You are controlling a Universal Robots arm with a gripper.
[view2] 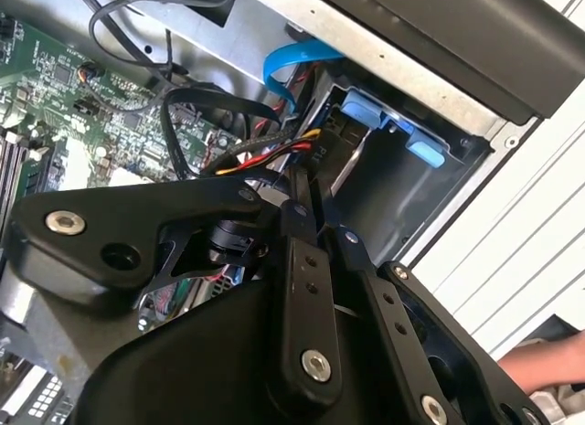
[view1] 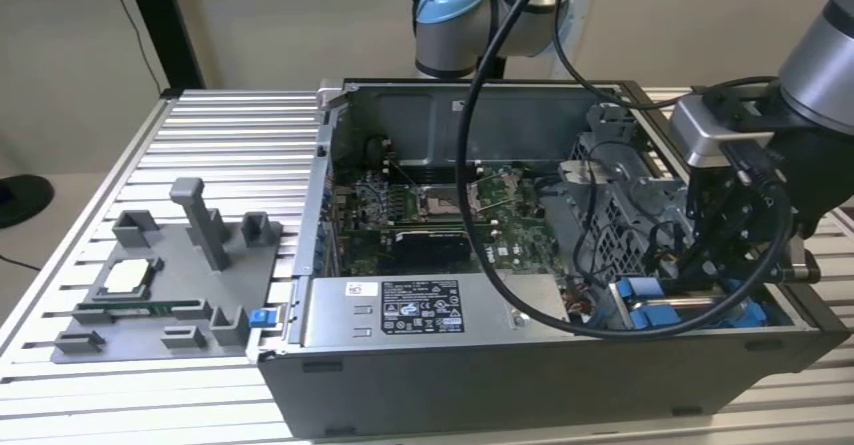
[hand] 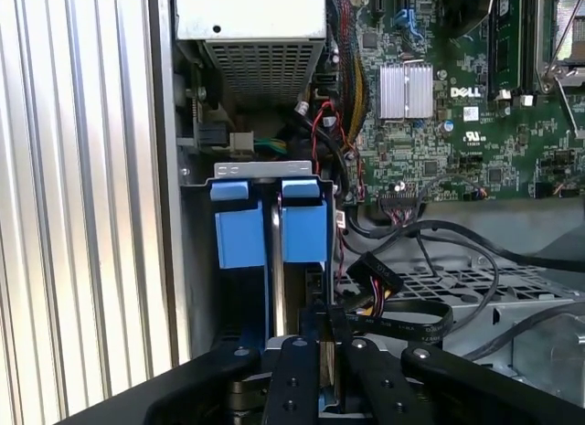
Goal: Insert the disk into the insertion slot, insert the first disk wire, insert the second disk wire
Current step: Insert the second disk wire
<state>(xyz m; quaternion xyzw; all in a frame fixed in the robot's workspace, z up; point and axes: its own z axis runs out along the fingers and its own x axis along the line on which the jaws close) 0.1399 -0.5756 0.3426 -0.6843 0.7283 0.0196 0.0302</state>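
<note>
We are at the wiring stage — our gripper (hand: 322, 352) pinches a disk wire at the drive bay.

In the first wrist view the disk (hand: 279, 288) already stands edge-on in the insertion slot (hand: 196, 260), its blue carrier tabs (hand: 270, 224) showing at the bay's mouth, so we judge the insertion done and a wire connection in hand. Our fingers (view2: 302, 260) are pressed together on the black connector end of a wire bundle (view2: 274, 151) with red and yellow strands, held just beside the disk's edge. The move now calls for lining the plug squarely with the disk's port and pushing straight — whether it has seated we cannot tell. The open computer case (view1: 534, 365) also holds the motherboard (view1: 441, 205), the power supply (view1: 414, 310) and a loose blue ribbon cable (view2: 292, 59) near the bay.
</note>
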